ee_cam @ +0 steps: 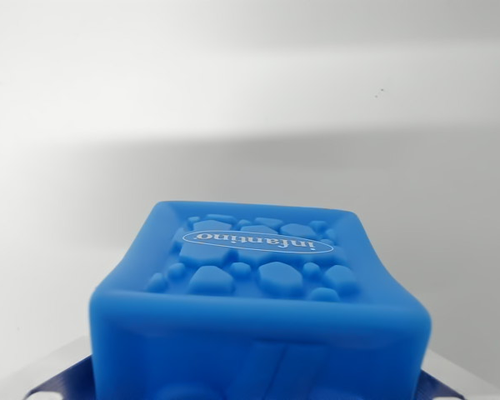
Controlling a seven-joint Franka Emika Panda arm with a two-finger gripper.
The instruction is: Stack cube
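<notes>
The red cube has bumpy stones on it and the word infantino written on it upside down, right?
Almost. The cube is blue, not red; the wrist view shows that plainly. The rest holds: its face has bumpy, stone-like shapes, and the word infantino sits in an oval label that reads upside down in this view.

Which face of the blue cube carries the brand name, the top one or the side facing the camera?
The top face of the blue cube: it has a white "infantino" oval among raised pebble shapes. The near side shows no lettering in this view.
</notes>
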